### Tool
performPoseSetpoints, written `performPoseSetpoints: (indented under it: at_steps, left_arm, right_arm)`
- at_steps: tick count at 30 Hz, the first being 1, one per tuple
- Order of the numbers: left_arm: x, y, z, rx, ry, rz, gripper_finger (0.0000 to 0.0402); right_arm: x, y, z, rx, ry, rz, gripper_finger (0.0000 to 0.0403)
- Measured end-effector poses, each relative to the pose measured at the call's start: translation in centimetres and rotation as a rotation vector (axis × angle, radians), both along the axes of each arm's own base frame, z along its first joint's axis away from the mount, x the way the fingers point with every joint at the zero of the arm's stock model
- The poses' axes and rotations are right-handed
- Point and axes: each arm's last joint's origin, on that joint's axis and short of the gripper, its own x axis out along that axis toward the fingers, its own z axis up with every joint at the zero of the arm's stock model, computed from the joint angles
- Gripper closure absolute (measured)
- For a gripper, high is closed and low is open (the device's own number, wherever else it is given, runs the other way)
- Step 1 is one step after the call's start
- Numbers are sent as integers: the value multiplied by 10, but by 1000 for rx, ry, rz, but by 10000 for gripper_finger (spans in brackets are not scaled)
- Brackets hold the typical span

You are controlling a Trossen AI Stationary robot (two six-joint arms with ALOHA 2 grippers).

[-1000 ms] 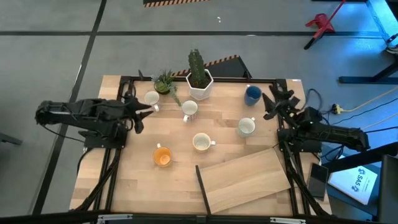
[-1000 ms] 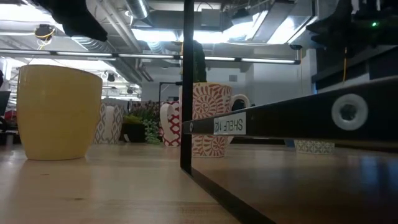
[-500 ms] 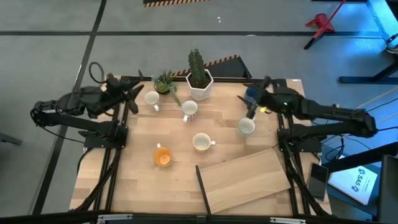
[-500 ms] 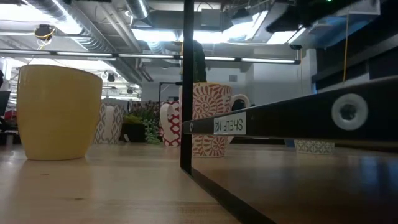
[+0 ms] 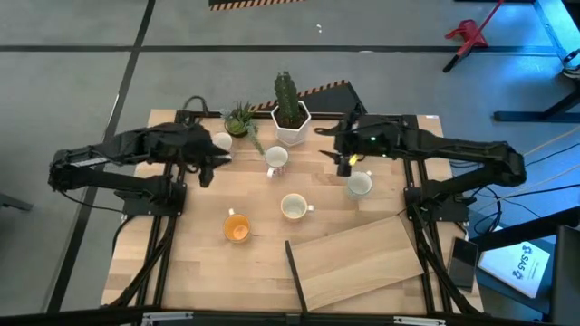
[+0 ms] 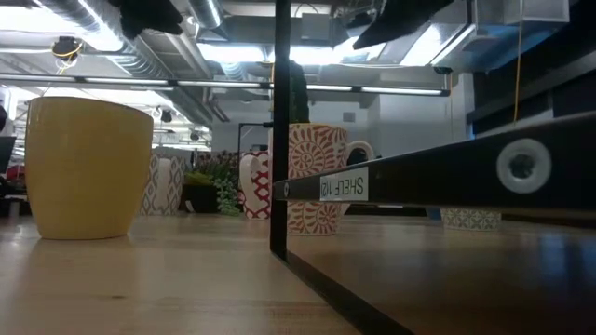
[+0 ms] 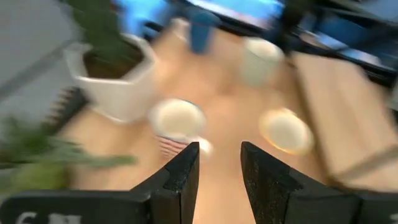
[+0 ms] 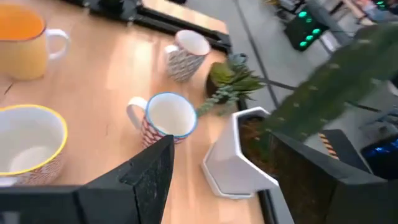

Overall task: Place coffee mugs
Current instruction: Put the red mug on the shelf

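Five mugs stand on their bases in the high view: a white one (image 5: pixel 220 142) at far left, a red-patterned one (image 5: pixel 276 158), a white one (image 5: pixel 359 185), a yellow-rimmed cream one (image 5: pixel 293 206) and an orange one (image 5: pixel 236 227). My right arm hides the dark blue mug there; the left wrist view shows it (image 7: pixel 202 28). My left gripper (image 5: pixel 207 163) hangs open above the table just near of the far-left white mug. My right gripper (image 5: pixel 343 156) hangs open above the table between the red-patterned mug (image 8: pixel 165 118) and the right-hand white mug.
A white hexagonal cactus pot (image 5: pixel 291 122) and a small succulent (image 5: pixel 239 119) stand at the far edge. A wooden shelf board (image 5: pixel 362 258) with a dark upright edge lies at near right. Bare tabletop (image 5: pixel 195 263) lies at near left.
My right gripper has swept from the table's far right corner toward the left, passing over the dark blue mug and is still moving left, short of the red-patterned mug. My left gripper pulled back toward the far left edge, then returned to the spot beside the white mug. No mug has moved.
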Motion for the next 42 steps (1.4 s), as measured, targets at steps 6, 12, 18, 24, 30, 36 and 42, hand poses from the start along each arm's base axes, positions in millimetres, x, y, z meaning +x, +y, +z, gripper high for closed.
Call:
performPoseSetpoints:
  at_steps: [6, 12, 18, 24, 30, 36, 42]
  left_arm:
    - [19, -2, -6, -142, 13, -188, 277]
    - [31, -6, -13, -329, 47, -311, 215]
    - [44, -12, -21, -362, 111, -376, 159]
    - [53, -10, -31, -303, 173, -356, 151]
    - [38, -3, -20, -263, 103, -307, 151]
    - [19, 5, -13, -229, 72, -188, 151]
    - [-1, 6, -10, -176, 79, -74, 153]
  right_arm:
    - [17, -2, -15, 10, 62, 27, 155]
    - [21, -3, -19, -10, 75, 39, 155]
    - [36, -6, -29, -44, 73, 46, 155]
    - [56, -10, -46, -29, 61, 56, 155]
    - [81, -14, -39, -53, 140, 82, 155]
    - [121, -23, -12, -133, 246, 137, 155]
    - [138, -28, -6, -164, 324, 122, 155]
